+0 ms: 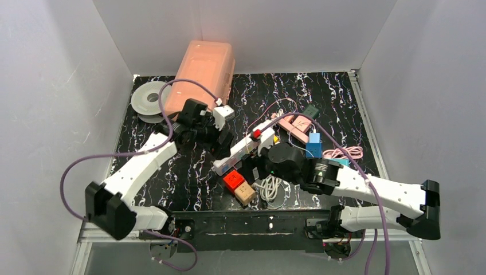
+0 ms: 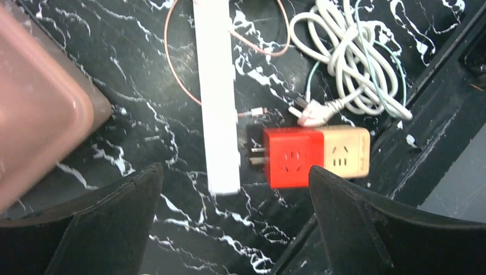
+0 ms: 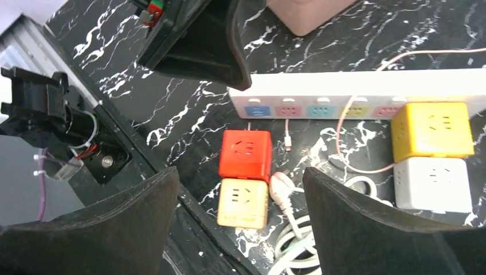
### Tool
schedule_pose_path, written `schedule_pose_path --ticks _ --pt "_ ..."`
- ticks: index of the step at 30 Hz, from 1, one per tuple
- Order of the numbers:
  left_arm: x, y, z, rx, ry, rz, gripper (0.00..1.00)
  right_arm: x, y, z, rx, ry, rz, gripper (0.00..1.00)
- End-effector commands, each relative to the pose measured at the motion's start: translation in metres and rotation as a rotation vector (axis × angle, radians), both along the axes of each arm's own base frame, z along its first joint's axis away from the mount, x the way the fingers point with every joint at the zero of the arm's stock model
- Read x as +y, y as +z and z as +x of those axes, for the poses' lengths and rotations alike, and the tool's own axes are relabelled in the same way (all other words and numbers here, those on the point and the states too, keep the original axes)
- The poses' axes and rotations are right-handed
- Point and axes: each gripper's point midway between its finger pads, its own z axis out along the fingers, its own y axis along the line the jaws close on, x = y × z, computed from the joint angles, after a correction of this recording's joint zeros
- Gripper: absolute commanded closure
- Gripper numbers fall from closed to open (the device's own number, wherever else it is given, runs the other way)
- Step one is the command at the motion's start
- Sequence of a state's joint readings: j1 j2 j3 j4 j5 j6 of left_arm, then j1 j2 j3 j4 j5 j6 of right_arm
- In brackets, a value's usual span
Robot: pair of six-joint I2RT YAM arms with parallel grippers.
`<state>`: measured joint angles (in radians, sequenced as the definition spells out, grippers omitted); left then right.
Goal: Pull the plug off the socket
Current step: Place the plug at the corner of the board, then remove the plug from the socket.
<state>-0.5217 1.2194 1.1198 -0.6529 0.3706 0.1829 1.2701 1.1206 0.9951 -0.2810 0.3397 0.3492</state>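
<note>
Right fingers [image 3: 372,229] fill the bottom of my right wrist view, spread wide with nothing between them. My right gripper [image 3: 240,172] hangs above the red plug [image 3: 245,153]. That plug lies on the table [image 3: 189,114], off the strip [image 3: 355,94], its bare prongs pointing at the strip's long side across a small gap. A tan cube [image 3: 243,201] touches the plug's far face, the two in a line. Just beside the tan cube a white cable [image 2: 344,63] lies in a loose coil, its own connector resting by the cubes.

Further along the strip a yellow cube [image 3: 432,129] sits against its side, and a white cube [image 3: 432,183] touches the yellow one. A thin pink lead [image 3: 339,132] loops across the strip next to them.

My left gripper [image 2: 235,172] stands with its jaws far apart too, gripping nothing. It hovers over the near end of the strip, with the red plug just to one side.

Outward from there, a pink box [image 1: 203,69] sits at the rear left of the table, close to the back wall. Its walls are cloudy and I cannot tell what is in it. A white spool [image 1: 150,100] lies flat just beside it on the left. At the rear right a blue adapter [image 1: 313,146] stands near a small coil of pink cable [image 1: 344,153].
</note>
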Motion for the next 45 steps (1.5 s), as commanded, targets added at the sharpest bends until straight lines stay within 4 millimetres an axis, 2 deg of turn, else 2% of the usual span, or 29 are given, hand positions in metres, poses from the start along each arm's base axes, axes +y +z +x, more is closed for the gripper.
schedule_pose_path --ticks 1,2,5,8,10,13,16,21,25,27,28,29,30,35,41,45 --pt "-0.036 -0.011 0.028 0.004 -0.088 0.016 0.02 -0.055 -0.003 0.023 0.010 -0.153 0.001 0.13" --pt "-0.046 -0.022 0.029 0.008 -0.114 0.045 0.02 -0.072 -0.001 0.033 0.010 -0.208 0.022 0.13" --pt "-0.060 -0.036 0.029 0.014 -0.157 0.072 0.02 -0.099 0.001 0.050 0.013 -0.286 0.048 0.13" --pt "-0.068 -0.056 0.032 0.036 -0.192 0.103 0.02 -0.119 0.003 0.064 0.020 -0.338 0.057 0.14" --pt "-0.069 -0.070 0.041 0.023 -0.199 0.133 0.02 -0.127 0.005 0.071 0.024 -0.355 0.060 0.14" --pt "-0.069 -0.084 0.047 0.033 -0.200 0.156 0.02 -0.135 0.008 0.084 0.040 -0.367 0.053 0.15" --pt "-0.072 -0.093 0.050 0.042 -0.202 0.156 0.03 -0.139 0.000 0.099 0.090 -0.382 0.004 0.20" --pt "-0.075 -0.106 0.055 0.060 -0.190 0.171 0.18 -0.131 -0.024 0.122 0.155 -0.380 -0.068 0.23" --pt "-0.078 -0.112 0.054 0.083 -0.186 0.160 0.37 -0.128 -0.050 0.139 0.160 -0.382 -0.145 0.18" --pt "-0.080 -0.112 0.057 0.084 -0.177 0.159 0.52 -0.126 -0.062 0.148 0.155 -0.382 -0.178 0.15" --pt "-0.082 -0.108 0.059 0.088 -0.161 0.152 0.82 -0.125 -0.074 0.159 0.146 -0.384 -0.224 0.13" --pt "-0.084 -0.102 0.061 0.082 -0.153 0.137 0.96 -0.123 -0.079 0.166 0.144 -0.382 -0.245 0.12" --pt "-0.085 -0.098 0.062 0.076 -0.147 0.129 1.00 -0.122 -0.083 0.171 0.140 -0.385 -0.262 0.12" --pt "-0.083 -0.077 0.071 0.013 -0.123 0.137 1.00 -0.117 -0.094 0.196 0.130 -0.362 -0.288 0.11" --pt "-0.088 -0.057 0.082 -0.014 -0.089 0.126 1.00 -0.104 -0.109 0.203 0.162 -0.293 -0.286 0.11" --pt "-0.092 -0.045 0.087 -0.027 -0.081 0.114 1.00 -0.091 -0.111 0.205 0.177 -0.241 -0.266 0.11"
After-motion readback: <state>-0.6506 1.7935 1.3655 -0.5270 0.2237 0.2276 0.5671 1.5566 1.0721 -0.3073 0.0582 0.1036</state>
